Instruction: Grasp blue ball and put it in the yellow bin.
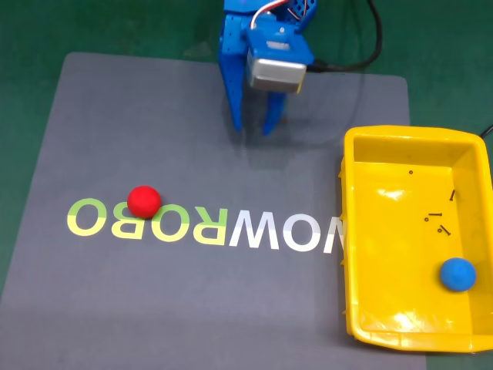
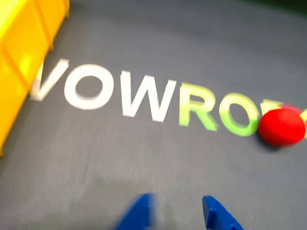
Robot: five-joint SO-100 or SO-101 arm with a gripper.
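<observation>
Bright, even overhead light fills the fixed view, which is sharp from edge to edge; the grey mat (image 1: 192,146) reads flat, with a faint soft shadow just below the blue hand (image 1: 253,123). Glare streaks the glossy floor and near wall of the yellow bin (image 1: 362,231), and the blue ball (image 1: 457,274) throws a small shadow inside it. The red ball (image 1: 143,201) shows a slim dark edge beneath. The wrist view is smeared by motion blur: the mat lettering (image 2: 124,93) is soft, the red ball (image 2: 282,126) fuzzy-edged, the fingertips (image 2: 142,211) indistinct.
</observation>
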